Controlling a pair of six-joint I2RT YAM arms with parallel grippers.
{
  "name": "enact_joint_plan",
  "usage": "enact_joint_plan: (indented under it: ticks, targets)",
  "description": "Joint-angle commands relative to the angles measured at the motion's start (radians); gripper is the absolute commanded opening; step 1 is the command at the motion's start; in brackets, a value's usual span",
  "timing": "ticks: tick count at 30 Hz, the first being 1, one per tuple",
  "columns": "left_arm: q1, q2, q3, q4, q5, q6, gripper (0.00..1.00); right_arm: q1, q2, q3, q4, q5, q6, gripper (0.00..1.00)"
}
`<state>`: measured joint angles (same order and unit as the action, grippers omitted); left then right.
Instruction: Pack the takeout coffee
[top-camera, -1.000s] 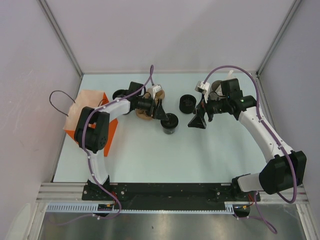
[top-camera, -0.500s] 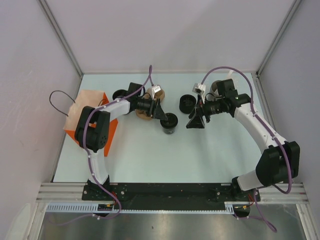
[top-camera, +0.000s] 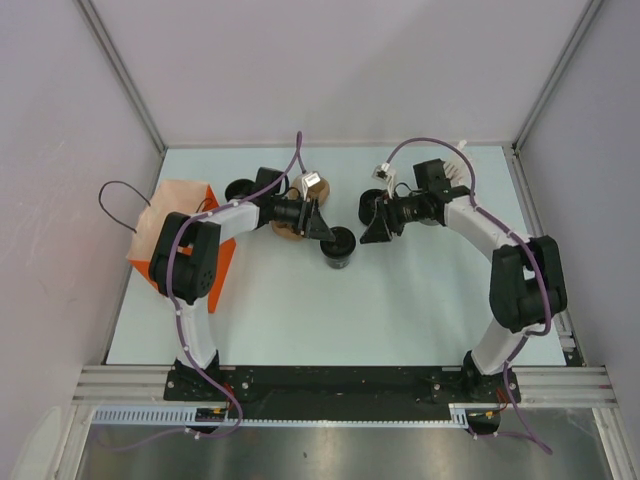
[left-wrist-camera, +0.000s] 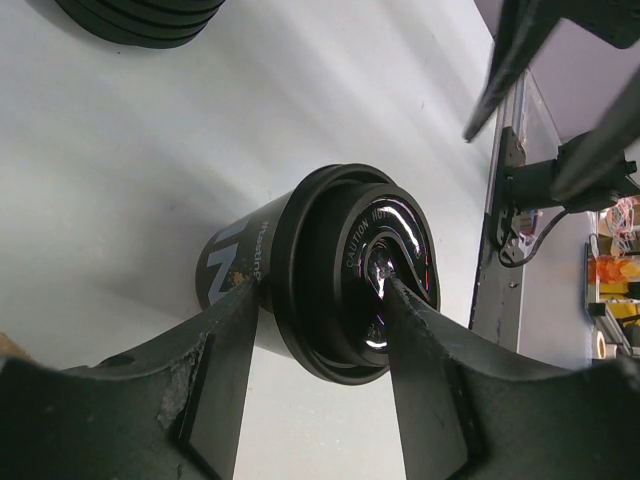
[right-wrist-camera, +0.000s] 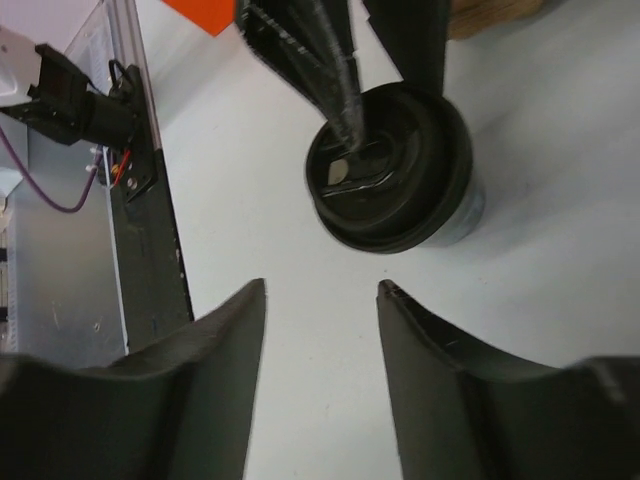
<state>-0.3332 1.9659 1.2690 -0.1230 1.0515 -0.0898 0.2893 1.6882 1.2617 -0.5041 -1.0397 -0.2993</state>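
Has the left pincer around the edge of the takeout coffee's lid: still part open there, not yet gripping, with one finger in the lid's sunken centre and the other against the outer wall just under the rim. Stands upright on the counter (top-camera: 330, 310) near the middle, just beside the brown pulp carrier (top-camera: 288, 230) and well apart from the orange paper bag (top-camera: 185, 205) at the left edge. Holds the right pincer (right-wrist-camera: 320, 292) apart and empty, pointed at the same cup from the opposite side, near it but not touching. Looks set for a thin hold: a pinch on a lid lip, not a wrap round the body. Could pop the lid off on a lift and leave the cup behind, or tip it and spill any contents. Could also slip on the glossy plastic. Could knock the cup or foul the left fingers if brought closer with the right arm. Calls for a long carry leftward to the bag, with every swing a chance to shake a weak pinch loose. Could catch the cup's base on the bag's rim if carried too low.
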Motion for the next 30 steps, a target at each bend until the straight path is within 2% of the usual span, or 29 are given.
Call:
enact_joint_plan:
  ticks: [1, 2, 6, 14, 19, 26, 30]
  targets:
    - [0.002, 0.025, -0.036, 0.002, -0.058, 0.035, 0.56, -0.016, 0.062, 0.005, 0.226, -0.002, 0.186, 0.47]
    - [0.002, 0.027, -0.037, 0.000, -0.059, 0.033, 0.56, -0.018, 0.086, 0.005, 0.281, -0.002, 0.216, 0.43]
    - [-0.001, 0.024, -0.039, -0.001, -0.061, 0.044, 0.57, -0.019, 0.151, 0.010, 0.395, 0.001, 0.325, 0.36]
    - [-0.006, 0.011, -0.051, -0.003, -0.071, 0.058, 0.57, -0.010, 0.263, 0.027, 0.539, 0.012, 0.486, 0.33]
    - [-0.006, 0.007, -0.059, 0.002, -0.074, 0.056, 0.57, 0.002, 0.294, 0.038, 0.552, -0.013, 0.514, 0.34]
    - [-0.006, 0.005, -0.066, 0.005, -0.079, 0.058, 0.57, -0.010, 0.277, 0.038, 0.546, -0.029, 0.549, 0.45]
    - [-0.006, -0.001, -0.068, 0.006, -0.082, 0.058, 0.57, -0.021, 0.266, 0.038, 0.569, -0.049, 0.586, 0.47]
